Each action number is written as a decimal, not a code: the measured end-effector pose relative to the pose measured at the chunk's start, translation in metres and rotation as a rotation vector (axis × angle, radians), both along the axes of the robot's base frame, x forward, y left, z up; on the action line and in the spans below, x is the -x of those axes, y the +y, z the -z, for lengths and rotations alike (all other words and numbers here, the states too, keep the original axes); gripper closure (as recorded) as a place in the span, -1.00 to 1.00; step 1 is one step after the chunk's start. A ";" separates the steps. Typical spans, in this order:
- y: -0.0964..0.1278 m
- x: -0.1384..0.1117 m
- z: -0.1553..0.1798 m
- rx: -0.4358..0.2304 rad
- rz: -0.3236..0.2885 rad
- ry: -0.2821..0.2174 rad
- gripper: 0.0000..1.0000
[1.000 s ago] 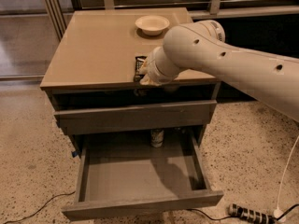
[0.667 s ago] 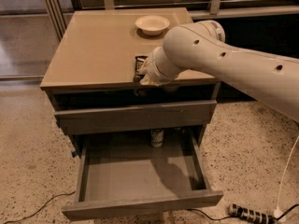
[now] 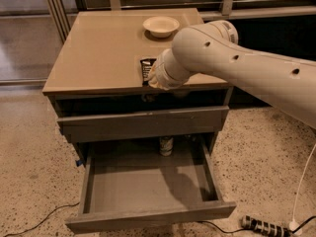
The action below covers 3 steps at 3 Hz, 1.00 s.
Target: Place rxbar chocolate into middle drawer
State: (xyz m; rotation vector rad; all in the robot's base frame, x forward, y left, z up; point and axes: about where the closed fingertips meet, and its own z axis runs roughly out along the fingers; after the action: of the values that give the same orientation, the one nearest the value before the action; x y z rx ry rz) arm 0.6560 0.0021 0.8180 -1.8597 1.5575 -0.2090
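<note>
The rxbar chocolate [image 3: 146,68], a small black wrapper with white lettering, lies on the tan cabinet top [image 3: 98,53] near its front edge. My gripper [image 3: 157,80] is at the end of the cream arm, right on the bar's right side, and the wrist hides its tips and part of the bar. The middle drawer [image 3: 148,181] is pulled wide open at the bottom of the cabinet. Its grey floor is bare but for a can [image 3: 166,145] at the back.
A round cream bowl [image 3: 161,25] stands at the back of the top. A shut grey drawer front [image 3: 143,123] sits above the open drawer. A power strip [image 3: 264,226] and cables lie on the speckled floor at the right.
</note>
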 end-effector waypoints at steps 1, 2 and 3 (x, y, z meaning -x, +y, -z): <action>0.000 0.000 -0.003 0.000 0.000 0.000 1.00; 0.005 -0.007 -0.017 0.012 -0.009 -0.028 1.00; 0.012 -0.021 -0.034 0.021 -0.022 -0.067 1.00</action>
State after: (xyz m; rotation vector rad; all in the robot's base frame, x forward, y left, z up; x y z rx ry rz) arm 0.6768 0.0146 0.8520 -1.8659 1.4943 -0.2755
